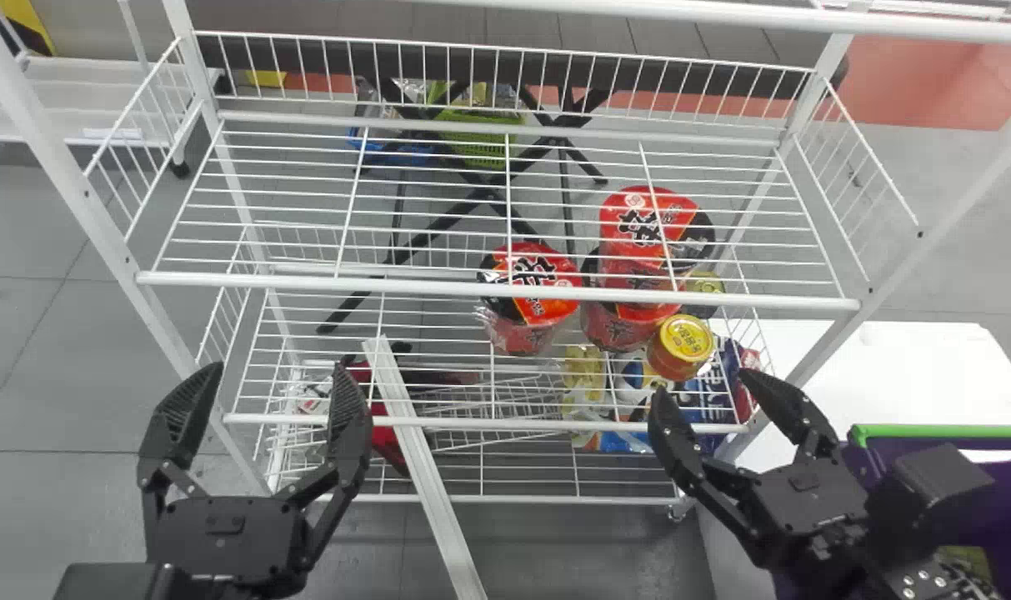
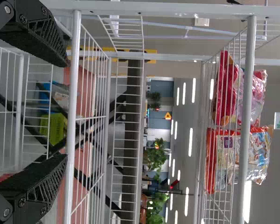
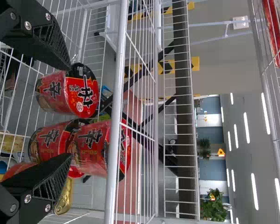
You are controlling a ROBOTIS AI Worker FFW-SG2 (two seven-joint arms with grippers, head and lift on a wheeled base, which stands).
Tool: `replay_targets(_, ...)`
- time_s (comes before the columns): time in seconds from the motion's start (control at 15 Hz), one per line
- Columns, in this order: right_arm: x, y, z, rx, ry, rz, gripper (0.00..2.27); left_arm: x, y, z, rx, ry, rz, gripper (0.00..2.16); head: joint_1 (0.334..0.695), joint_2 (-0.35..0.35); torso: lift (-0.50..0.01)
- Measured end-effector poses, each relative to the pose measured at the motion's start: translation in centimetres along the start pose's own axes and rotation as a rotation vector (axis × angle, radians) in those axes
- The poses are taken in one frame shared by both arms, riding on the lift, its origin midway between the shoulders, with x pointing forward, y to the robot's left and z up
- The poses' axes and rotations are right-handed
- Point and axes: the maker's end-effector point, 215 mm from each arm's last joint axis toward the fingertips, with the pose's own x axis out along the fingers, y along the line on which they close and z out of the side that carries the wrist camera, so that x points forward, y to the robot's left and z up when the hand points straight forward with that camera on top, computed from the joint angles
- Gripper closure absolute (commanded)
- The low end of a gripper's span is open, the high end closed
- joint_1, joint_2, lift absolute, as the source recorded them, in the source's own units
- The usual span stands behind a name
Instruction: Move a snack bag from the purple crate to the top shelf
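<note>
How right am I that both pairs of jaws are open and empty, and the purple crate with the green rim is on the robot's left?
One thing is off: the head view shows the purple crate with the green rim on the robot's right. The rest holds: the left gripper and the right gripper both have open, empty jaws.

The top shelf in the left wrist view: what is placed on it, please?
Snack bags in red, pink and silver are on the top shelf, partly seen through its wires. Whatever is behind the bags is covered.
</note>
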Motion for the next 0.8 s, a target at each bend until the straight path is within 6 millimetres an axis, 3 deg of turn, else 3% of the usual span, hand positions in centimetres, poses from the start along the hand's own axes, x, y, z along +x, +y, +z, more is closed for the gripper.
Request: replay_targets(0.8, -0.18, -0.18, -0.05, 0.013, 0.002, 0.001, 0.17, -0.24, 0.14, -0.24, 0.002, 0.006, 0.009, 0.13, 0.695, -0.095, -0.450)
